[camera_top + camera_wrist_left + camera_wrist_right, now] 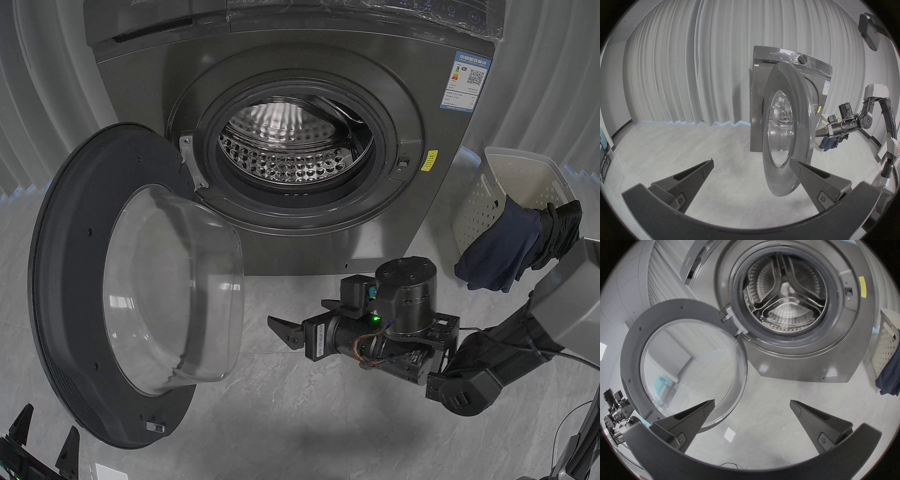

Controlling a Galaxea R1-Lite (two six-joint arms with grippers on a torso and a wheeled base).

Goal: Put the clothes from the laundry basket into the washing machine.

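Left gripper (45, 437): low at the robot's near left, just beside the lower edge of the open door, its two fingers spread apart.
Right gripper (282, 331): hanging above the floor (300, 412) in front of the machine, its fingers wide apart, tips turned toward the door and away from the basket.
Door (125, 287): swung fully open to the left on its hinge, the clear bowl of the window bulging outward.
Clothes: a navy garment (500, 250) draped over the basket's rim and down its front, with a black garment (559, 228) beside it; both are to the right of the right gripper, well apart from it, behind its wrist.
Laundry basket (531, 175): pale and perforated, standing on the floor just right of the machine.
Washing machine (400, 250): dark grey front-loader, its steel drum (294, 144) open to view.
Curtain (550, 75): pale folds behind.
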